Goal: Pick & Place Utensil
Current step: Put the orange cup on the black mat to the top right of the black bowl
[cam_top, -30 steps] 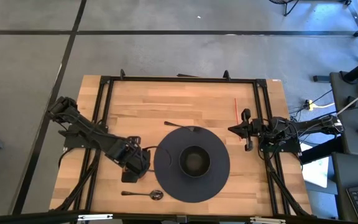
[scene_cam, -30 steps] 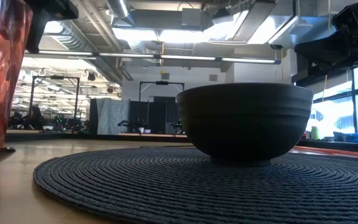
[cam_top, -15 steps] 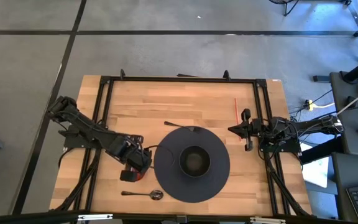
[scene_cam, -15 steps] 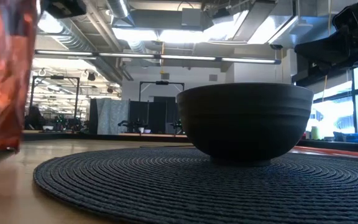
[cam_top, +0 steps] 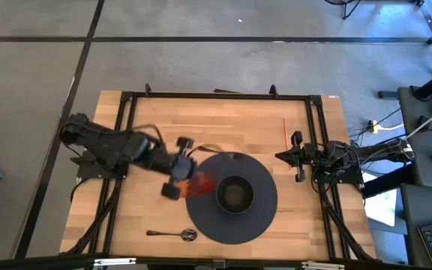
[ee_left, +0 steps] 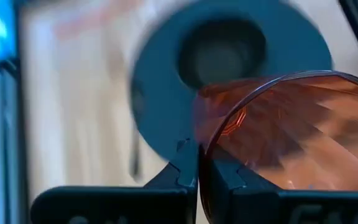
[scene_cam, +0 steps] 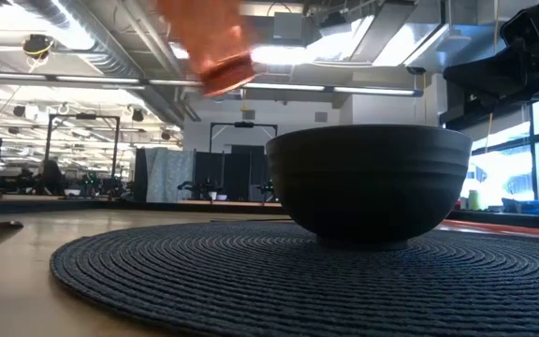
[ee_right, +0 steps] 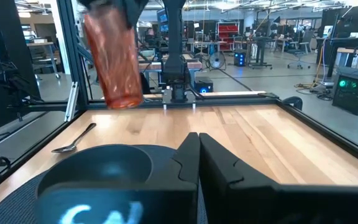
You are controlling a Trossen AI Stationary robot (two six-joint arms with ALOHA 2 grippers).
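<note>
Looking down from the high view, the left gripper (cam_top: 180, 166) carries an orange tumbler (cam_top: 200, 184) over the placemat's (cam_top: 265, 217) left edge, just left of the bowl (cam_top: 235, 193); the spoon (cam_top: 172, 234) lies lengthwise on the table's near edge, nearer this arm. Low view: the tumbler hangs airborne. Left wrist: jaws pinch its rim. Right wrist: right gripper (ee_right: 197, 152) closed, empty, waiting.

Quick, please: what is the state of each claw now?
Left claw: closed on the cup rim.
Right claw: closed, empty.
</note>
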